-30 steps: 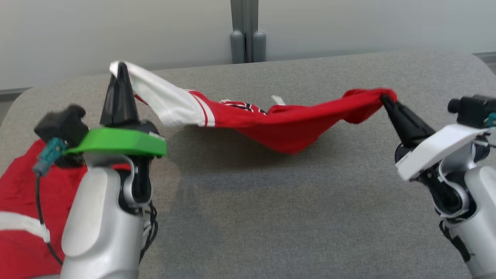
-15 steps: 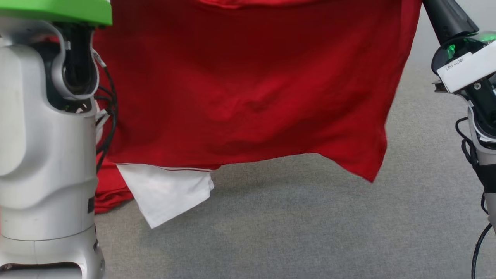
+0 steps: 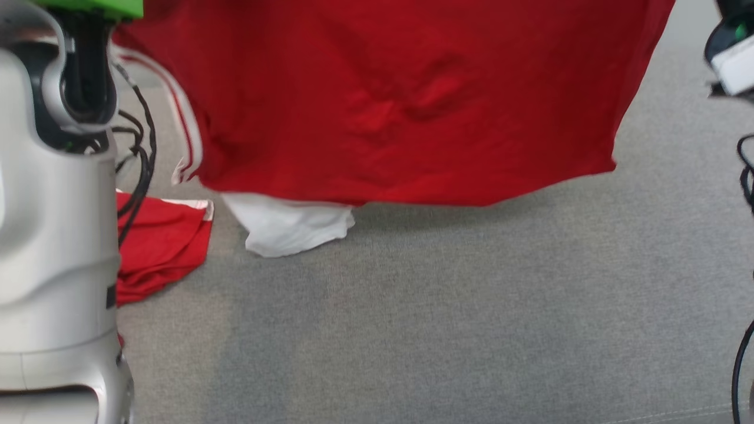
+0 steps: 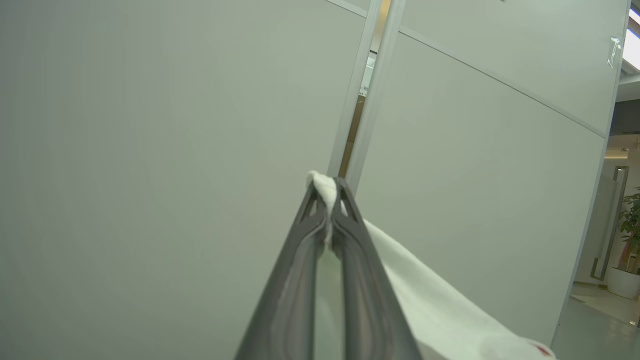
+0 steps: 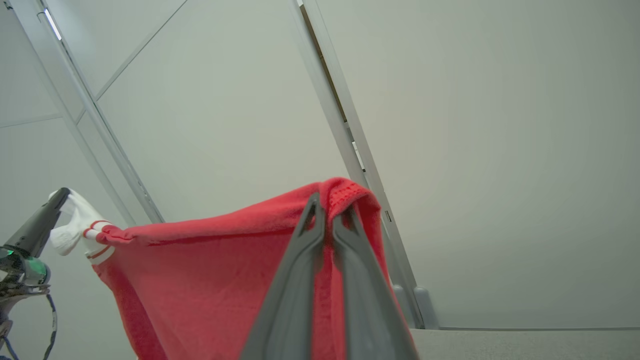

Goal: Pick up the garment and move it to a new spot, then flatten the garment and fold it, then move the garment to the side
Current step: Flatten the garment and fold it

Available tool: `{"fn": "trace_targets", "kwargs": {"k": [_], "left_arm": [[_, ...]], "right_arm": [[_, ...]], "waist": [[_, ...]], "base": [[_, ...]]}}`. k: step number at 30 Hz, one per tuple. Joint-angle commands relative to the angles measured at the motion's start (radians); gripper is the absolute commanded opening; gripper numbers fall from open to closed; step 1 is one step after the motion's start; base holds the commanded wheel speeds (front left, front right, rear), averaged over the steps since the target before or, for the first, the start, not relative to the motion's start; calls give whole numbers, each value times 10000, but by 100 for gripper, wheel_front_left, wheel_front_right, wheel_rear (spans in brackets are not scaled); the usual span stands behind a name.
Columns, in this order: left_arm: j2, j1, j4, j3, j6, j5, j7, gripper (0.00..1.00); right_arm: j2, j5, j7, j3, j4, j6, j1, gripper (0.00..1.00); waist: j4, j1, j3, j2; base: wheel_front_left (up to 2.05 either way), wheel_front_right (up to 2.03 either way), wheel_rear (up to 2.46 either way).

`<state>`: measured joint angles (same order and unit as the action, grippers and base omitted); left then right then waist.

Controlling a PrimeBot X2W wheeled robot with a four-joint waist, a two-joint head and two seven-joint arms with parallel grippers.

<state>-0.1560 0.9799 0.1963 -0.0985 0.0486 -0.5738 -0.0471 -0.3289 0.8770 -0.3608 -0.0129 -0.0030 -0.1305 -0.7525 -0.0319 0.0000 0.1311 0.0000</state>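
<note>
The garment (image 3: 400,106) is held spread above the table (image 3: 412,330) — a white sleeve (image 4: 430,290) clenched in the left gripper (image 4: 327,190), a red edge (image 5: 345,192) in the right gripper (image 5: 330,207). It is best lowered hem first, evenly taut, clear of the red cloth (image 3: 159,247) lying left.

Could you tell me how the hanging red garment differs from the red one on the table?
The hanging red garment is held up by the left tool and right tool, while the lying red garment rests on the grey table. The hanging one is spread wide; the lying one is crumpled. Both are red with white trim.
</note>
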Motion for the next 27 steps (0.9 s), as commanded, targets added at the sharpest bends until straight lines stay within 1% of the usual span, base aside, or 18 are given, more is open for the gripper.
{"fn": "trace_targets", "kwargs": {"k": [1, 3, 6, 10, 12, 14, 17, 19, 21, 24, 27], "left_arm": [[-164, 408, 224, -50, -58, 115, -78, 0], [-181, 843, 874, -133, -169, 90, -165, 0], [-354, 1966, 1583, -181, -190, 239, -298, 0], [-372, 3539, 2883, -351, -256, 555, -107, 0], [-325, 4498, 3527, -353, -216, 655, 207, 0], [-299, 5447, 4196, -290, -167, 738, 627, 0], [-299, 6826, 5138, -240, -56, 967, 1476, 0], [-122, 7446, 5680, -148, -138, 894, 2034, 0], [-32, 8002, 6112, -24, -239, 783, 2501, 0], [99, 8446, 6556, 70, -401, 723, 2896, 0], [293, 8288, 7033, -104, -692, 864, 3056, 0]], "right_arm": [[-5, -92, 37, -27, 259, -4, -504, 0], [-162, -469, 299, 7, 905, -3, -1095, 0], [-169, -678, 532, 356, 1575, -4, -2284, 0], [-165, -1024, 1341, 798, 2946, -3, -4194, 0], [-163, -1346, 1954, 1090, 3719, -3, -5207, 0], [-251, -1776, 2809, 1444, 4418, -3, -6215, 0], [-256, -1963, 4421, 1687, 5508, 2, -7408, 0], [-307, -2127, 5376, 1992, 6241, 5, -7861, 0], [-341, -2073, 5896, 2298, 6708, 4, -8261, 0], [-388, -1881, 6198, 2596, 7164, 5, -8474, 0], [-379, -1541, 6270, 3068, 7424, 4, -8058, 0]], "waist": [[-20, 0, 1534, 0], [56, 0, 2073, 0], [78, 0, 2987, 0], [82, 0, 3984, 0], [91, 0, 4333, 0], [106, 0, 4612, 0], [151, 0, 4953, 0], [203, 0, 5014, 0], [277, 0, 5025, 0], [370, 0, 5067, 0], [500, 0, 5067, 0]], "base": [[0, 0, 0], [0, 0, 0], [0, 0, 0], [0, 0, 0], [0, 0, 0], [0, 0, 0], [0, 0, 0], [0, 0, 0], [0, 0, 0], [0, 0, 0], [0, 0, 0]]}}
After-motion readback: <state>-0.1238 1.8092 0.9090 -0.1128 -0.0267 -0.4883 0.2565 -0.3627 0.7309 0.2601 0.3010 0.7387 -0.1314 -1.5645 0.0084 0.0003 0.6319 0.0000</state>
